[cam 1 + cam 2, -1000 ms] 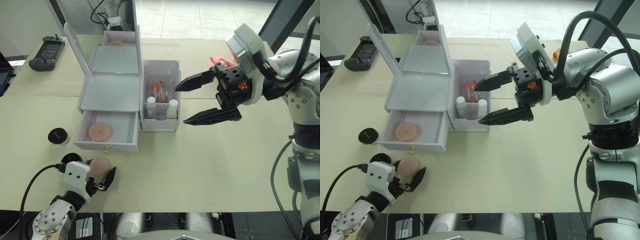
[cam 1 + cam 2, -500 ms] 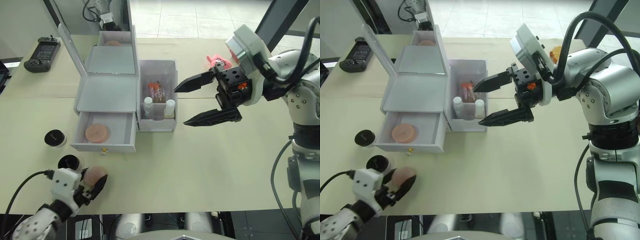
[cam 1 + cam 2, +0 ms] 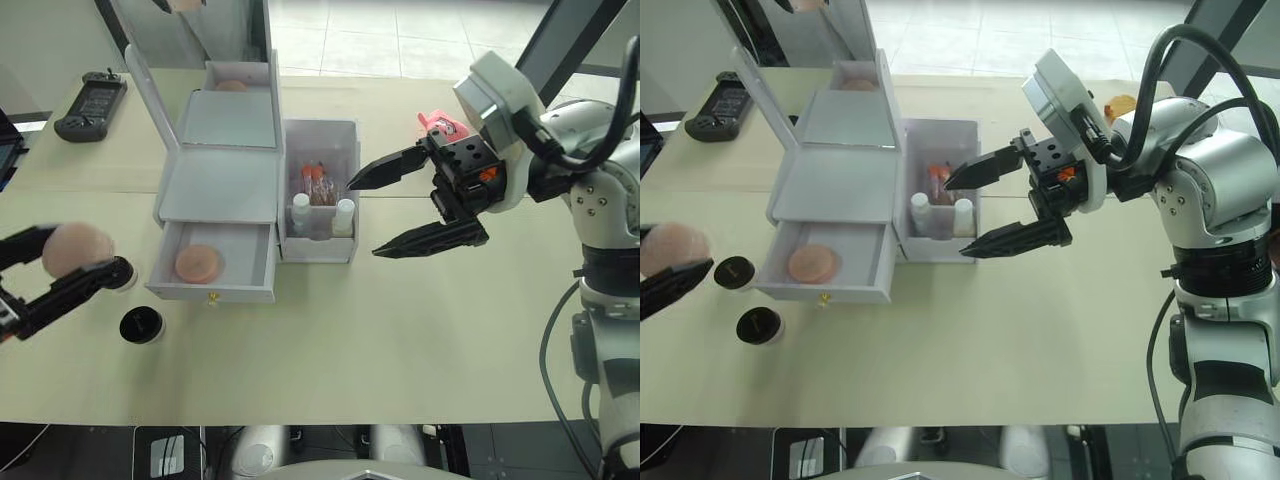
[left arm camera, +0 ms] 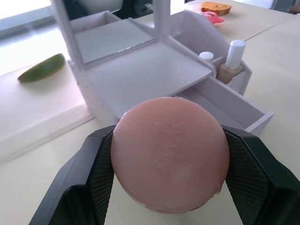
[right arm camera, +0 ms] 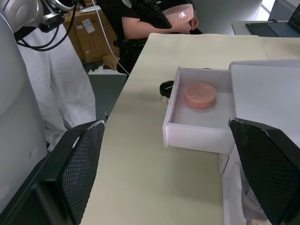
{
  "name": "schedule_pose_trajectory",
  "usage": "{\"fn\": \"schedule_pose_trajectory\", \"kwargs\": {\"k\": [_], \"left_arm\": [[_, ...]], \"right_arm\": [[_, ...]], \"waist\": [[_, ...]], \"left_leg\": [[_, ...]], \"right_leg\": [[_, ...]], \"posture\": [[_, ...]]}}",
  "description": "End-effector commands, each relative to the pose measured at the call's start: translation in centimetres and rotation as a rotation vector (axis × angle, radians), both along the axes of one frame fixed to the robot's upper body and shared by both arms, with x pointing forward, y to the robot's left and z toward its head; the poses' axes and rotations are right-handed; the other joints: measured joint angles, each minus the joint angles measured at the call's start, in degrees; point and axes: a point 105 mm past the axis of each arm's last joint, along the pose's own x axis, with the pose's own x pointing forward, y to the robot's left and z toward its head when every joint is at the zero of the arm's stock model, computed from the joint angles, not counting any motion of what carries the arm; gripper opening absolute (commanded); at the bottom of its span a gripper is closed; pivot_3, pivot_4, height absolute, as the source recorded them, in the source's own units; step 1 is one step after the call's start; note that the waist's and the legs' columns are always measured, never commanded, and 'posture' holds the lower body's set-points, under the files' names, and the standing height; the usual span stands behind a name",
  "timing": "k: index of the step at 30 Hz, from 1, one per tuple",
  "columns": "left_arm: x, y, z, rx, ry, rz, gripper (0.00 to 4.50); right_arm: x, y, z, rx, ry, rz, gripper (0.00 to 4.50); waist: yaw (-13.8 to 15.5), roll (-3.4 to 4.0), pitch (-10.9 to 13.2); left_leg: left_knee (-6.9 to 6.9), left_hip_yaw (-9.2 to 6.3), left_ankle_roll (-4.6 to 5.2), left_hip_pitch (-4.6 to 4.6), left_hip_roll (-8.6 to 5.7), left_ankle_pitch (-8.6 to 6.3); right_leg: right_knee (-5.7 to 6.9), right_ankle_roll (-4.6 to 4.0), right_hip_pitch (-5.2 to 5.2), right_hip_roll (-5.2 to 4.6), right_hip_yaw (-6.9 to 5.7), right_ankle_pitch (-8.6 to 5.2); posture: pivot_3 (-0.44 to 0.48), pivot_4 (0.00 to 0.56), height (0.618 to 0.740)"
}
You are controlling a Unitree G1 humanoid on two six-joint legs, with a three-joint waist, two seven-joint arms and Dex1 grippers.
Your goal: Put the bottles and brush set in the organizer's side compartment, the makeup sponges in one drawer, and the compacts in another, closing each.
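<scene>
On my far left, my left tool (image 3: 45, 275) is clenched on the second makeup sponge (image 4: 170, 152), lifted above the desk (image 3: 400, 340) and well out from the organizer (image 3: 222, 190). Just beside it the two compacts (image 3: 141, 325) stand on the desk, one by the drawer's corner, one nearer me; neither is stowed. The lower drawer (image 3: 215, 265) is pulled open with the first sponge (image 3: 198, 262) lying in it. Next along, the side compartment (image 3: 322, 190) already holds both bottles (image 3: 345, 212) at its front and the brush set (image 3: 318, 182) behind them, so I judge that part done. To the right, my right tool (image 3: 405, 210) hangs released, jaws wide and holding nothing, near the compartment. Left for me: drop this sponge in, shut that drawer, then put the compacts in the other drawer and close it.
</scene>
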Motion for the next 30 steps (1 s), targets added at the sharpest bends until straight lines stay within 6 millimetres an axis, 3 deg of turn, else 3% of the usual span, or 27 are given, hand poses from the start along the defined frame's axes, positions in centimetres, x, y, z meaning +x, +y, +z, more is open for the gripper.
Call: {"fn": "schedule_pose_trajectory", "kwargs": {"k": [1, 6, 13, 22, 30], "left_arm": [[1.4, -1.7, 0.1, 0.018, 0.100, -0.136, 2.97], [4.3, -2.9, -1.9, 0.207, 0.209, -0.247, 2.97], [7.1, -4.8, -3.2, 0.266, 0.245, -0.400, 2.97], [7.2, -6.6, -4.1, 0.310, 0.308, -0.549, 2.97], [8.1, -7.1, -5.9, 0.351, 0.302, -0.548, 2.97]], "right_arm": [[-0.8, -0.4, 0.8, 0.025, -0.048, -0.011, 4.50], [-1.3, -0.8, 0.6, 0.039, -0.052, -0.066, 4.50], [-1.4, -1.6, 0.1, 0.046, -0.056, -0.172, 4.50], [-1.8, -2.0, 0.1, 0.062, -0.057, -0.230, 4.50], [-1.2, -2.0, 0.2, 0.066, -0.067, -0.262, 4.50]], "waist": [[-0.07, -0.01, 0.01], [-0.41, -0.01, 0.02], [-0.34, -0.01, 0.03], [-0.09, -0.04, 0.05], [0.26, -0.04, 0.05]], "left_leg": [[0.00, 0.00, 0.10, -0.04, 0.06, 0.14], [-0.27, 0.23, 0.07, -0.05, 0.15, 0.36], [-0.33, 0.31, 0.00, -0.06, 0.20, 0.43], [-0.23, 0.34, 0.05, -0.11, 0.22, 0.44], [-0.17, 0.34, 0.11, -0.11, 0.22, 0.44]], "right_leg": [[-0.08, -0.01, 0.00, 0.22, -0.02, 0.01], [0.00, -0.04, 0.03, 0.41, 0.11, 0.01], [0.08, -0.11, 0.02, 0.49, 0.09, 0.01], [0.10, -0.10, 0.01, 0.49, 0.14, 0.01], [0.11, -0.10, 0.02, 0.47, 0.16, 0.01]], "posture": [[0.000, 0.150, 0.740], [0.000, 0.150, 0.740], [0.000, 0.150, 0.740], [0.000, 0.150, 0.740], [0.000, 0.150, 0.740]]}}
